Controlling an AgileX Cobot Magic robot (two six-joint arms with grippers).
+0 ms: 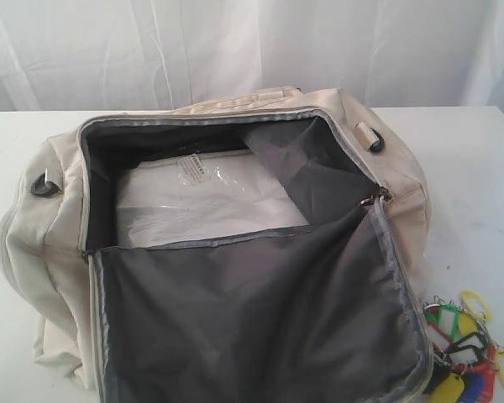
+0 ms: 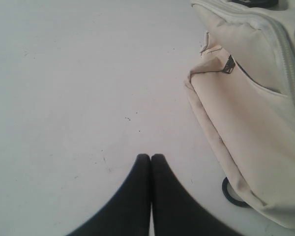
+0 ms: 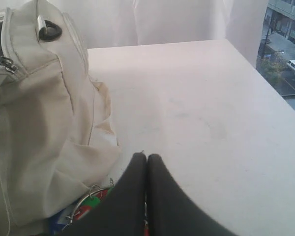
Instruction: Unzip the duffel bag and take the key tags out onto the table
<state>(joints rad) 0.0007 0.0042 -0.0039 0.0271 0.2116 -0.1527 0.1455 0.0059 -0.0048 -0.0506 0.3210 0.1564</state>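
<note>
Left of the large cream fabric duffel bag (image 1: 34, 243), the left end effector (image 2: 151, 157) hangs over the white tabletop (image 2: 64, 73), its black tips pressed together and holding nothing. The bag lies unzipped, its grey-lined flap folded forward. At the bag's right front corner, the bunch of coloured plastic key tags (image 1: 462, 353) rests on the tabletop against the fabric. The right end effector (image 3: 146, 156) is closed and empty, held well above the tabletop and short of them. A withdrawal would not snag a ring or drag the bunch.
</note>
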